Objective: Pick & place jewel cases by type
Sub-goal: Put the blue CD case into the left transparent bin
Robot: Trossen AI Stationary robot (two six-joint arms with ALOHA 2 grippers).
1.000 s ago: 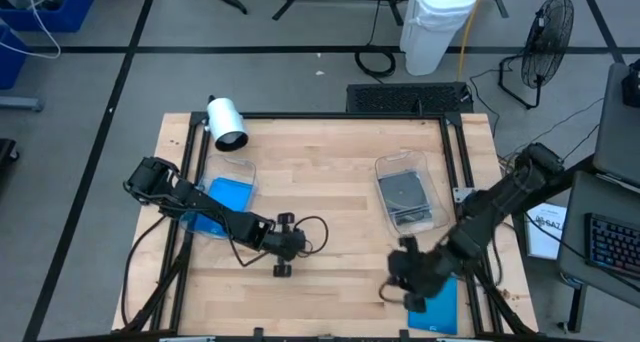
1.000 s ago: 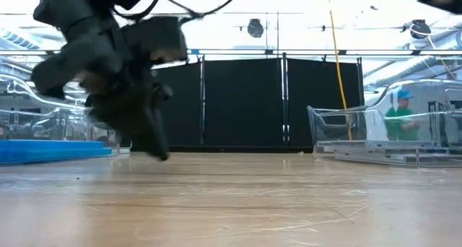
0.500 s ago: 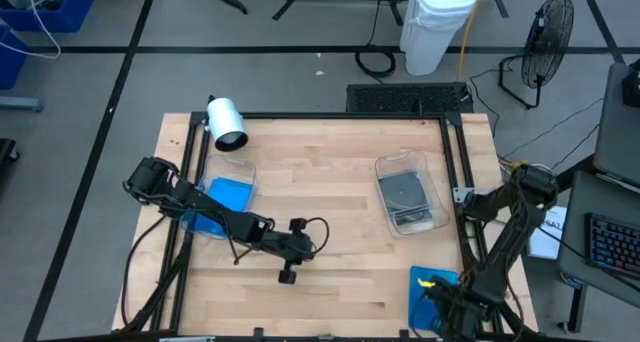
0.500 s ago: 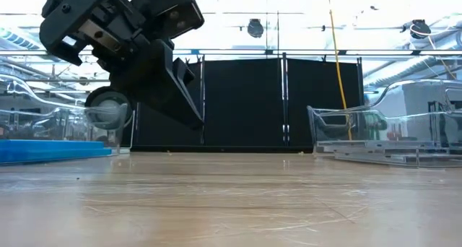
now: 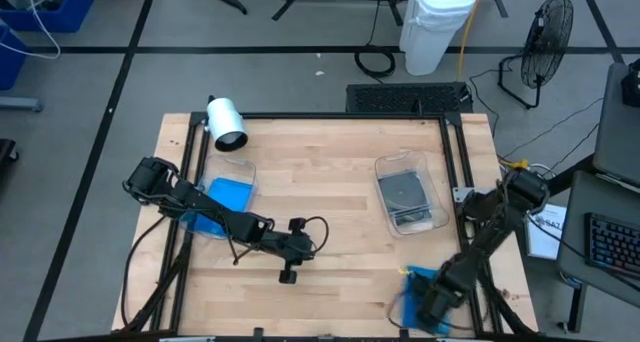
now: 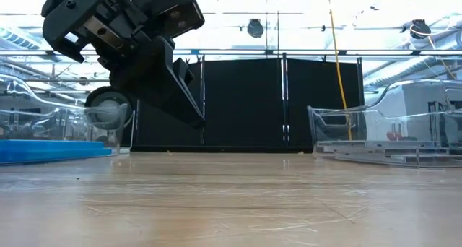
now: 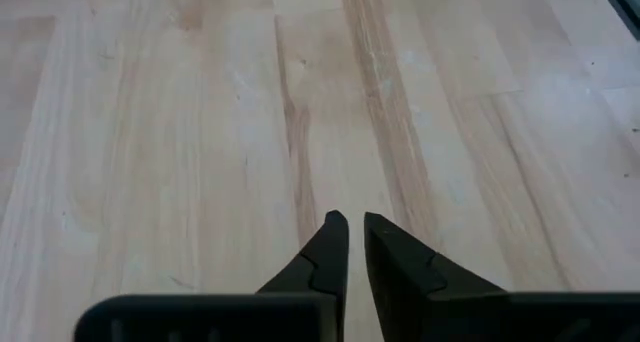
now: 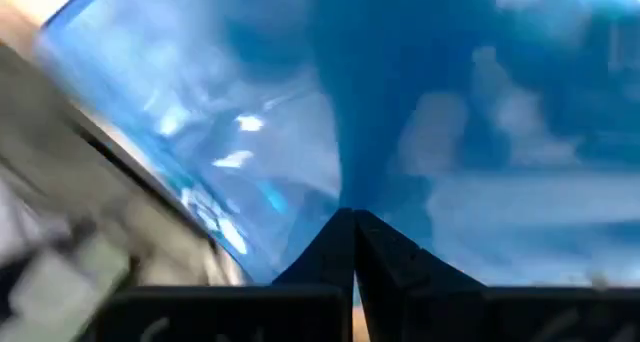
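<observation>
A blue jewel case (image 5: 428,279) lies flat at the table's near right corner and fills the right wrist view (image 8: 470,102). My right gripper (image 5: 425,304) points steeply down over it, fingers shut (image 8: 352,218). My left gripper (image 5: 289,273) hangs over bare wood at the table's middle. Its fingers (image 7: 355,227) are all but together, with nothing between them, and slant down clear of the table (image 6: 191,117). More blue cases (image 5: 228,194) lie in the left clear tub (image 5: 243,168), and dark grey ones (image 5: 405,190) in the right tub (image 5: 385,165). My right gripper comes from above with its shut fingertips (image 8: 340,232) right at the top face of the blue case (image 8: 300,152). The view is blurred, and I cannot tell whether the tips touch the case, which lies flat on the table.
A white cylinder (image 5: 227,123) lies at the table's far left corner. Black rails (image 5: 452,172) run along the table's sides. Bare wood (image 5: 330,192) lies between the two tubs. In the low view the left tub's blue stack (image 6: 43,152) and the right tub (image 6: 390,142) flank the table.
My right gripper has come down toward the table's near right corner and turned about, and now stands over the blue case. My left gripper has tipped its fingers upward, lifting their tips clear of the table, then kept still.
</observation>
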